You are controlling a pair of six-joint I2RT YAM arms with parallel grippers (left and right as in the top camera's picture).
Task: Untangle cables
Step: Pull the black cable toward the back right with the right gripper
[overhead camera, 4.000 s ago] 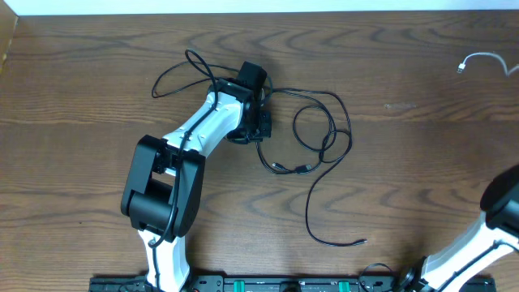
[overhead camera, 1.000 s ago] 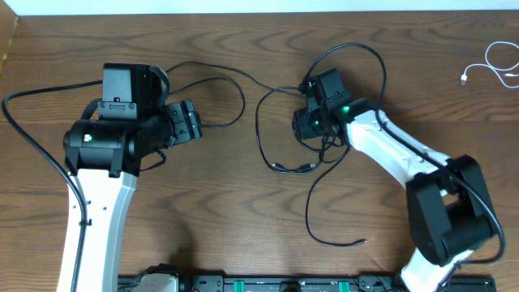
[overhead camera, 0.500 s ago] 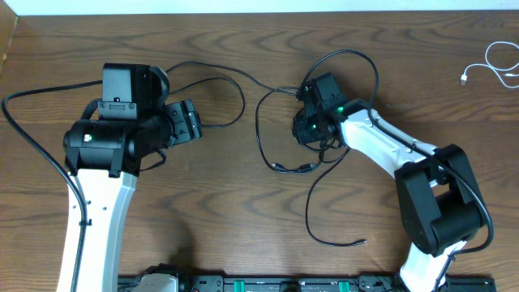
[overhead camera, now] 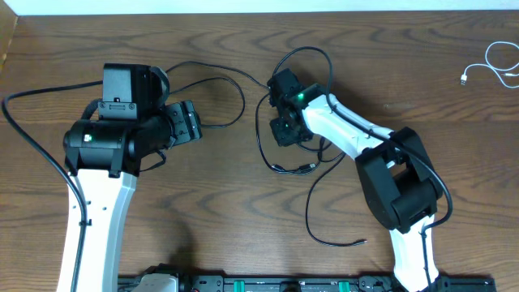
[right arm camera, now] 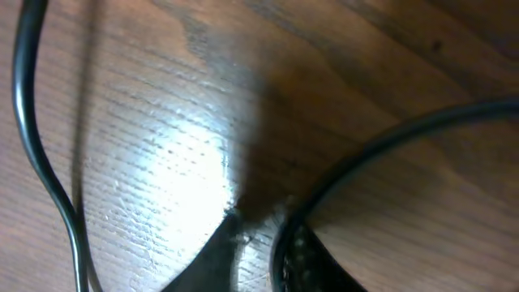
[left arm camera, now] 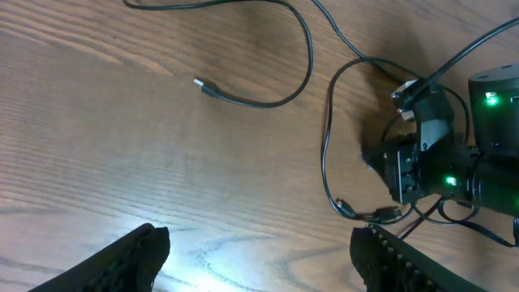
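Note:
Several thin black cables [overhead camera: 261,144] lie looped and crossed at the table's middle, with two separate plugs [overhead camera: 306,168] below the tangle and a free end [overhead camera: 362,241] further down. My right gripper [overhead camera: 285,126] is down in the tangle. In the right wrist view the right gripper [right arm camera: 255,223] is nearly closed, with a black cable [right arm camera: 389,142] running into its tips. My left gripper [overhead camera: 188,122] hangs open over bare wood to the left, and in the left wrist view the left gripper [left arm camera: 259,259] holds nothing. One loose plug [left arm camera: 204,85] lies ahead of it. A white cable [overhead camera: 495,61] lies far right.
A thick black arm wire [overhead camera: 32,154] loops out left of the left arm. The right arm's links [overhead camera: 389,170] stretch over the lower right of the cables. The table's back edge [overhead camera: 259,10] runs along the top.
My right gripper has come in from the right and down into the tangle. The left arm has moved up and left, away from the tangle, and its gripper has opened.

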